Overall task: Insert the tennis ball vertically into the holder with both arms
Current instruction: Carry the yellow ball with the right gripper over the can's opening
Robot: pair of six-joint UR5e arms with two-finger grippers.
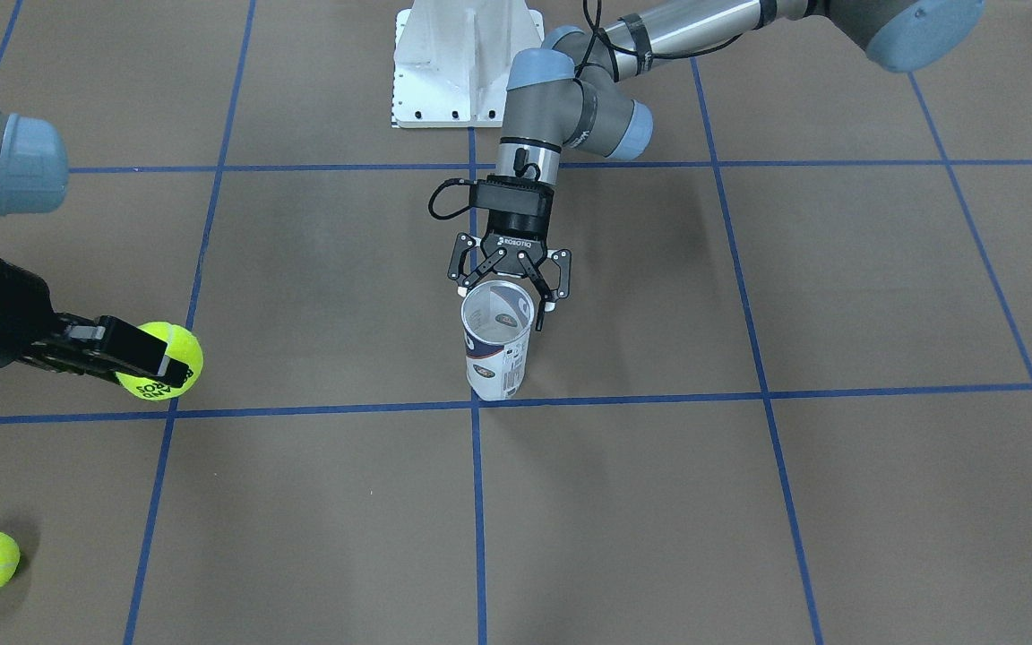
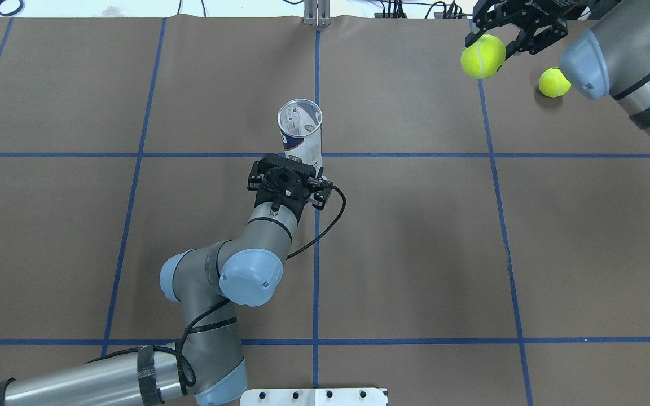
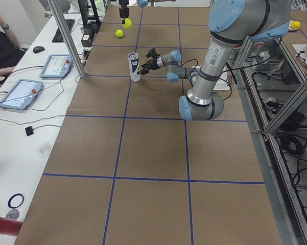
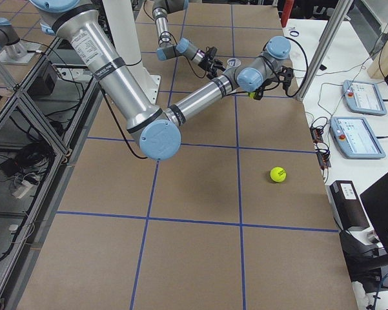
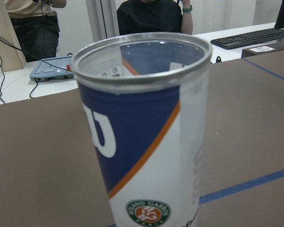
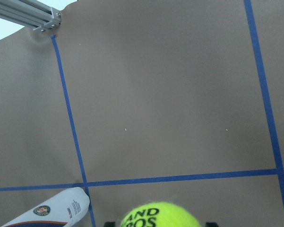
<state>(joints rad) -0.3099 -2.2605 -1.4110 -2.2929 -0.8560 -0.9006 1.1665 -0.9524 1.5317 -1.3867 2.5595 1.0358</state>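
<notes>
Left gripper (image 1: 505,299): jaws spread, positioned beside the middle of the upright holder (image 1: 498,358). Right gripper (image 2: 487,48): jaws pinching a tennis ball (image 2: 482,61).

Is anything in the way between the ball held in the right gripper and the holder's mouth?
Nothing visible. The holder stands upright with its mouth open and empty. The left gripper, fingers open, sits beside the holder's middle, not over the rim.

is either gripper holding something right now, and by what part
The right gripper holds a tennis ball, its fingers pinching opposite sides of it. The left gripper is open at the middle of the holder, gripping nothing.
</notes>
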